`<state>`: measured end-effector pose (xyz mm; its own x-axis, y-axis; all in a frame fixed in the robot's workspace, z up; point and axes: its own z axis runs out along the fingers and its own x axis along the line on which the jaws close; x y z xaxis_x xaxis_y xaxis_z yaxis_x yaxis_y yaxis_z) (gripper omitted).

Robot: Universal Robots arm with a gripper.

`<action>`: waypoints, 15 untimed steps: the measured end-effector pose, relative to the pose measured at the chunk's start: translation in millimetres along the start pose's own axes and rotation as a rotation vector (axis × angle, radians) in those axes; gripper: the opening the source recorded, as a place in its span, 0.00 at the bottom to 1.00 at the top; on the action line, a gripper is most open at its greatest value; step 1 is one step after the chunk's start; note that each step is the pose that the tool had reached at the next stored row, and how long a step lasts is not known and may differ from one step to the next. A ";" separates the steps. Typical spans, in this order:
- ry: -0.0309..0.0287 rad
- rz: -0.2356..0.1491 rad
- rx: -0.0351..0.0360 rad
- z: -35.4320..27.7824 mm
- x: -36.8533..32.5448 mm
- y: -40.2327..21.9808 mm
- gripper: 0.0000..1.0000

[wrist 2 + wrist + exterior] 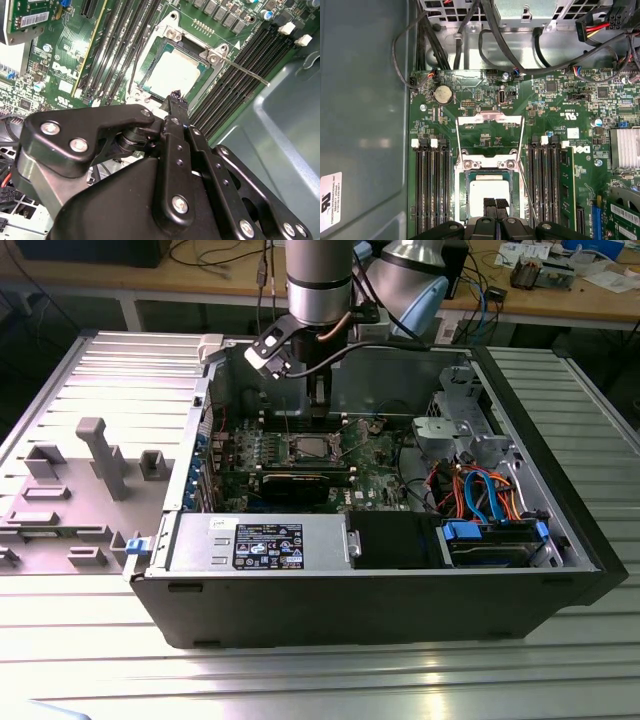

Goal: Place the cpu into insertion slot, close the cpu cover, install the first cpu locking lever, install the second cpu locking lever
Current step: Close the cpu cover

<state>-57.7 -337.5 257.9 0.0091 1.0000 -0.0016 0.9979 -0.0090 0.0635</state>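
The cpu [490,191], a small square chip with a silvery-grey top, lies flat in the insertion slot [462,192]. The slot is a silver-bordered socket on the green circuit board [485,102], between two banks of long black memory slots [431,185]. In the first wrist view, the cpu cover [490,119], a silver frame with a large square opening, stands swung open from its hinge at the socket's edge, off the chip. One thin locking lever [528,192] is unlatched, slanting out from a hinge-side corner.
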 end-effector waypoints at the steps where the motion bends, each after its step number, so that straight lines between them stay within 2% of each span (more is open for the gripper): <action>1: 0.0000 0.000 0.0000 0.0 0.0 0.0 0.11; 9: 0.0000 0.000 0.0000 -0.6 0.1 0.2 0.11; 15: -0.0008 0.000 0.0000 -8.3 0.2 0.7 0.11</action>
<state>-57.5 -337.4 266.2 0.0090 1.0000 -0.0025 0.9979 -0.0088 0.0636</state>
